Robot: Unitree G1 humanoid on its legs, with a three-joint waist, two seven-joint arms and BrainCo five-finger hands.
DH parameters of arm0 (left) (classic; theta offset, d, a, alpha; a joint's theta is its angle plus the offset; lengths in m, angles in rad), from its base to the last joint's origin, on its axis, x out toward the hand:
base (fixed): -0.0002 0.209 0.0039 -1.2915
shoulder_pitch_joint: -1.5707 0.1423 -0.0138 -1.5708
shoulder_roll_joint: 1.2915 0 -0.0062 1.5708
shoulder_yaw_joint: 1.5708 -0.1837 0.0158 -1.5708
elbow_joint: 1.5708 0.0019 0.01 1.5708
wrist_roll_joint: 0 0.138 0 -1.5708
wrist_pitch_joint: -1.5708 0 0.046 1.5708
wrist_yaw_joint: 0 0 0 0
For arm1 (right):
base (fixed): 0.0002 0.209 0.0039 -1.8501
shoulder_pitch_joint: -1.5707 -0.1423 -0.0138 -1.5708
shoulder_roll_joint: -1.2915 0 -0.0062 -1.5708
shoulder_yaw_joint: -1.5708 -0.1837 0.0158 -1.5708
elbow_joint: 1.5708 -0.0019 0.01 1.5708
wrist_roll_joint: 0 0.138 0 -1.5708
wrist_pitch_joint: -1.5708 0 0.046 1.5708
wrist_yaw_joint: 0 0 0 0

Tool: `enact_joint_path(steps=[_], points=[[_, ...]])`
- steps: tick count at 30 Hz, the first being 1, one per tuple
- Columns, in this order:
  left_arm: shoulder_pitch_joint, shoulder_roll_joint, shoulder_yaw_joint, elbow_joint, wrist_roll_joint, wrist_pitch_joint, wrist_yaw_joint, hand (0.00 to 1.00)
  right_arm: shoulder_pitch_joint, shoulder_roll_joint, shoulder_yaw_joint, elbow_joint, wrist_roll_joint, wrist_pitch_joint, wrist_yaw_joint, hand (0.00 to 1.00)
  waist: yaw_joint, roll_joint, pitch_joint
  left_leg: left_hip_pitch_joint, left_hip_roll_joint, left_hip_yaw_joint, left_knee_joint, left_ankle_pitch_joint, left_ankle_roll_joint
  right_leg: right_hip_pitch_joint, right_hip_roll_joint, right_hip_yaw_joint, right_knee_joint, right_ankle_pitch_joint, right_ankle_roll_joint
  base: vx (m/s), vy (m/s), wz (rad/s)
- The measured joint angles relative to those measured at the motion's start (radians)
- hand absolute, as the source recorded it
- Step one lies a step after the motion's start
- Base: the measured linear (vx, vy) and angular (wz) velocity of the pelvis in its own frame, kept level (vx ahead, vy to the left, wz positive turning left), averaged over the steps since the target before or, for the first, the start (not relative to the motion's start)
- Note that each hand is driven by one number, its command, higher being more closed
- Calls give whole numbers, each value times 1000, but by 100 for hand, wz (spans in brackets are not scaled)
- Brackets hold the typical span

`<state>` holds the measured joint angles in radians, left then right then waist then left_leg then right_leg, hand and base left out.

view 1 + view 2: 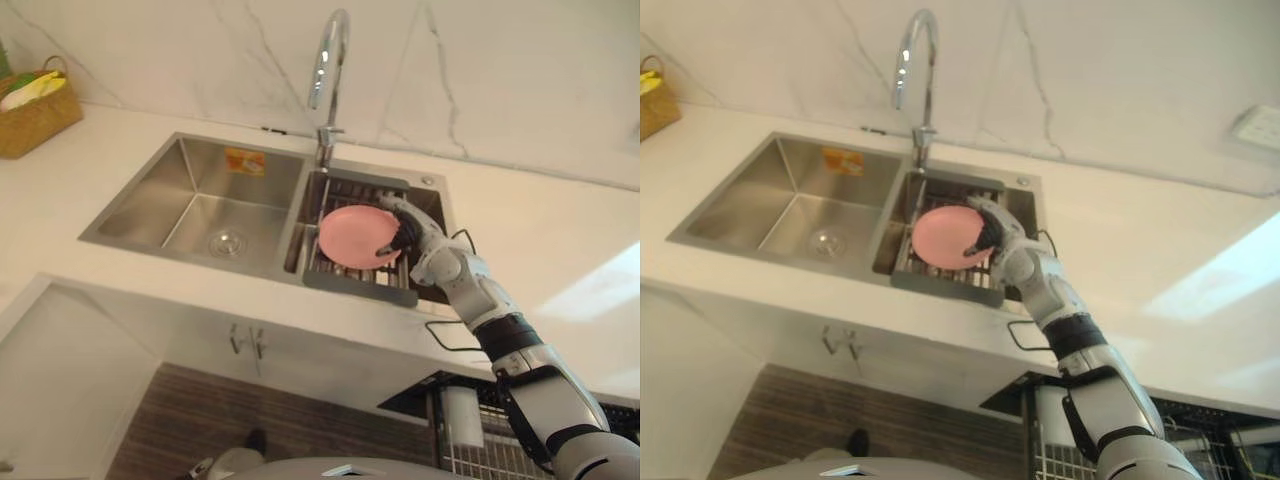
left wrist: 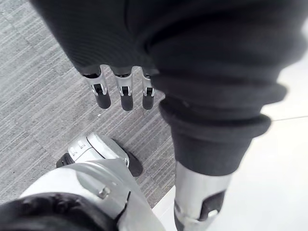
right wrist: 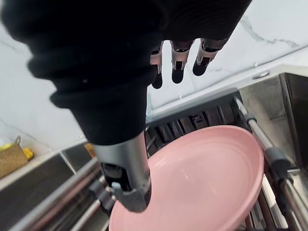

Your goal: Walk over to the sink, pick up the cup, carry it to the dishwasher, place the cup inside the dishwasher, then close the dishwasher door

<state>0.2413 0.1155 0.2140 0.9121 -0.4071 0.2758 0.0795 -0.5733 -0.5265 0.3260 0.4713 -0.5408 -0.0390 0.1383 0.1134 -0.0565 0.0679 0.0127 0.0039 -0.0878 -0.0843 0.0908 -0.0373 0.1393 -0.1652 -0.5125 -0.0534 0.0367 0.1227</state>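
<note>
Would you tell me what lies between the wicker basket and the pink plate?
In the left eye view, bare white counter and then the left sink basin separate the basket from the plate.

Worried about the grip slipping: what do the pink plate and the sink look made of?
Pink plate: glazed ceramic or smooth plastic, I cannot tell which; glossy, with soft highlights. Sink: brushed stainless steel, judging by its grey metallic sheen.

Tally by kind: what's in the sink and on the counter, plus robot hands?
Pink plate: 1
Faucet: 1
Sink basin: 2
Drain rack: 1
Wicker basket: 1
Robot hands: 2 (right robot hand at the plate's edge, left robot hand hanging over the floor)
Total: 8
</note>
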Motion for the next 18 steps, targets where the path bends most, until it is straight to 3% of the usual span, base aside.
enact_joint_path(steps=[7, 14, 18], points=[[7, 8, -2, -1, 42, 19, -34, 0, -28, -3, 51, 69, -90, -38, 67, 0, 1, -3, 4, -9, -19, -24, 0, 10, 1, 18, -17, -48, 1, 2, 13, -6, 34, 20], [8, 23, -22, -2, 60, 19, -66, 0, -36, -39, 104, 103, -93, -116, 141, 0, -1, -9, 14, -9, -20, 27, -1, 7, 1, 31, -24, -50, 0, -2, 19, -21, 26, 4], [9, 25, -30, -3, 60, 19, -69, 0, -36, -71, 104, 103, -95, -158, 144, 0, -3, -10, 20, 1, -23, 38, 0, 8, 4, 32, -28, -46, 0, 1, 23, 35, 19, -2]])
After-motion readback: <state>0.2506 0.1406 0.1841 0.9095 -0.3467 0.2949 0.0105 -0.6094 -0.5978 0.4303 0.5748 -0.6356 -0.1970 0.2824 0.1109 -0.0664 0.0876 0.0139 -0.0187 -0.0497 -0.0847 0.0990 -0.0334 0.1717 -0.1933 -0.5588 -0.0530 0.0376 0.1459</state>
